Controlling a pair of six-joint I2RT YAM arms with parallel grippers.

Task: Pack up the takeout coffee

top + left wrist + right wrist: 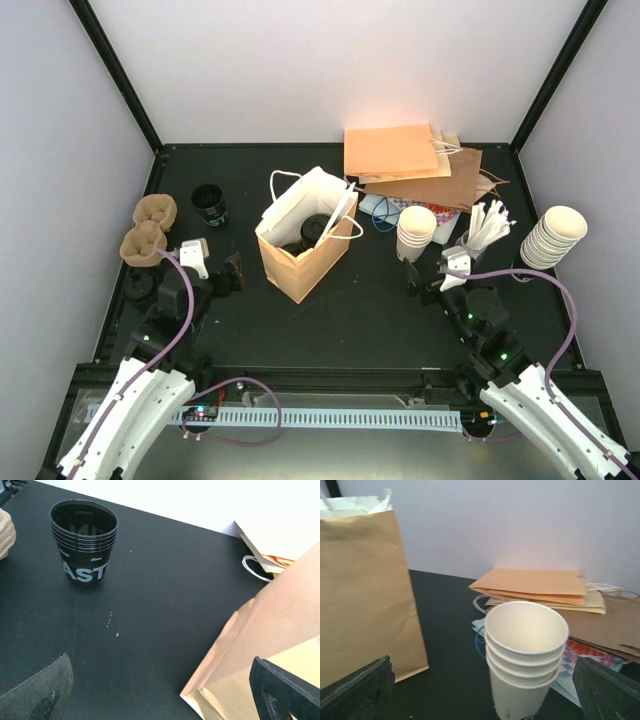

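Two dark round lids of the takeout coffee (308, 235) show inside the open paper bag (300, 268), which stands upright near the middle of the table (the cup bodies are hidden by the bag walls). The left gripper (160, 662) is spread wide and holds nothing, well above the table between the bag and the brown trays (148, 228) at the left edge, with a stack of black cups (84, 540) beyond it toward the far left corner. The right gripper (484, 662) is also wide and empty, just before a stack of white cups (416, 232) toward the right edge.
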